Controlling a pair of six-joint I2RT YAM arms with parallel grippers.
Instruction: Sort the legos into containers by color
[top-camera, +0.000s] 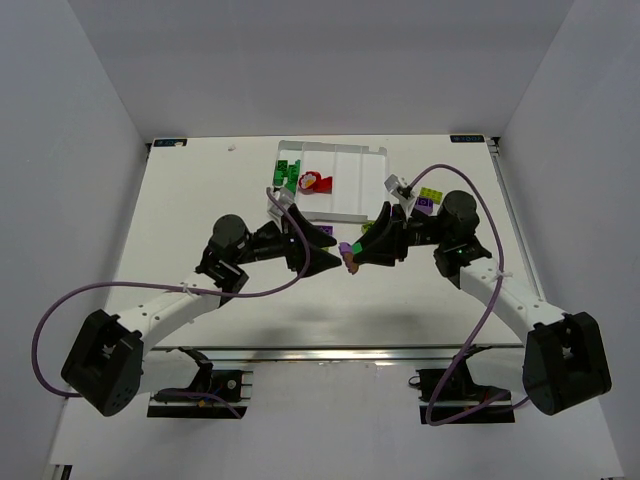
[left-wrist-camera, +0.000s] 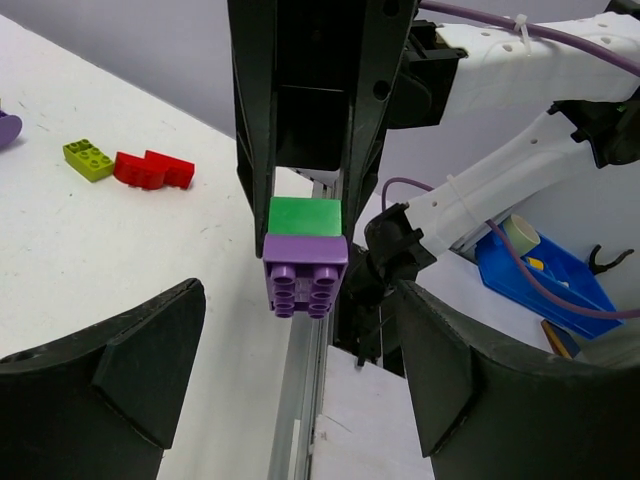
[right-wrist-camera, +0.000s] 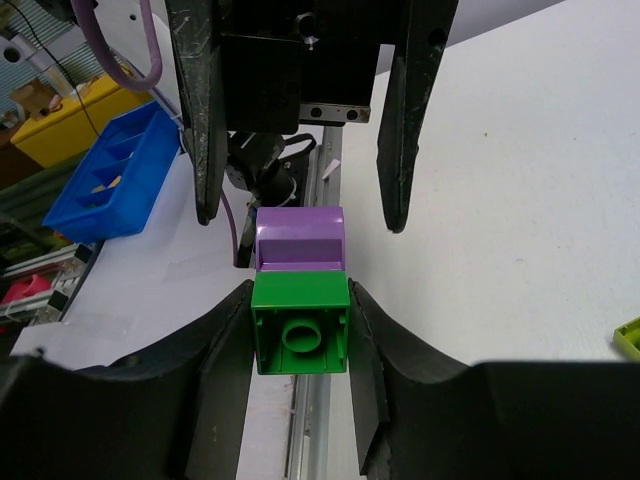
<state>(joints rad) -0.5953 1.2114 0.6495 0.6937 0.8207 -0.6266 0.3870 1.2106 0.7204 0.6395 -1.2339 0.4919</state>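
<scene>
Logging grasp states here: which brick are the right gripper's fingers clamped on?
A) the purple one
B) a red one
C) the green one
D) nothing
C: the right gripper pinches the green brick on both sides; the purple brick stuck to it juts free toward the open left gripper.

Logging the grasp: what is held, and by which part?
Right gripper clamps the green brick by its sides, purple brick attached. Left gripper holds nothing.
</scene>
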